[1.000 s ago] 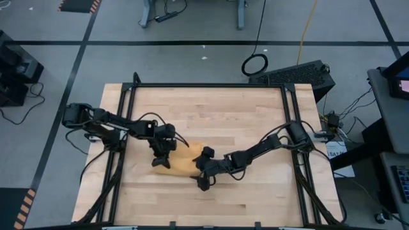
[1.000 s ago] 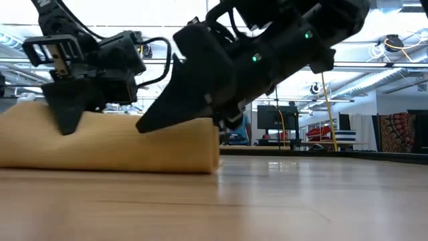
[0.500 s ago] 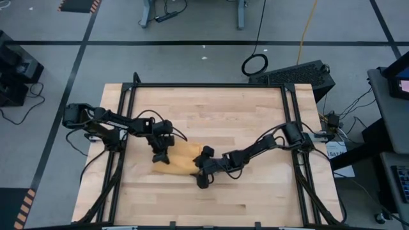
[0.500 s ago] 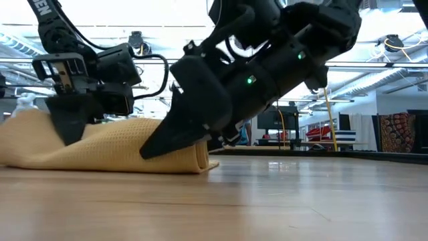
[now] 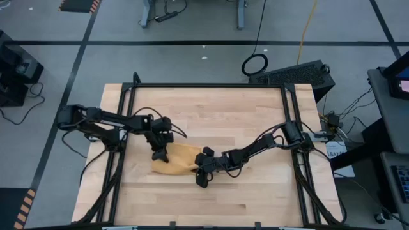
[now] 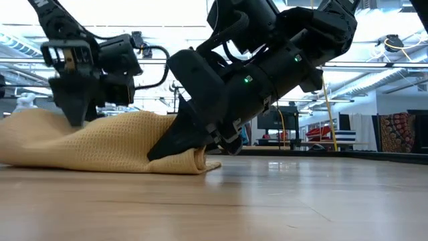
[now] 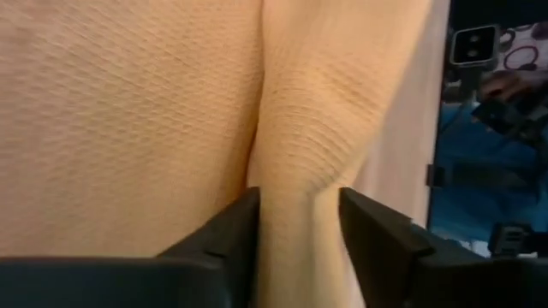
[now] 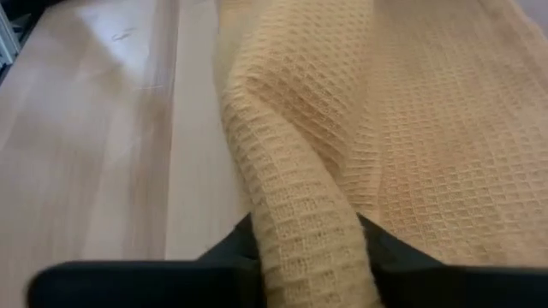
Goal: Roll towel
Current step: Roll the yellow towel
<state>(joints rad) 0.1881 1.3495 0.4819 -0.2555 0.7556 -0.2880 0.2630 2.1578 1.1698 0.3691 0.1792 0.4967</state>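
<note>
Wooden tabletop (image 5: 243,115) w/ black frame is sitting on a grey floor; ceiling lights and a lab space are showing behind in the low view. Towel (image 5: 176,160), orange-yellow waffle cloth, is lying bunched near the table's middle, a bit left and toward the near edge. Left gripper (image 5: 160,154) is holding up the towel's left-far end; its wrist view is showing a ridge of cloth pinched between the two dark fingers (image 7: 224,235), so narrow and holding towel. Right gripper (image 5: 199,167) is working at the towel's right end, fingers (image 8: 390,250) closing narrow on a raised fold. Both arms are reaching inward from table sides.
</note>
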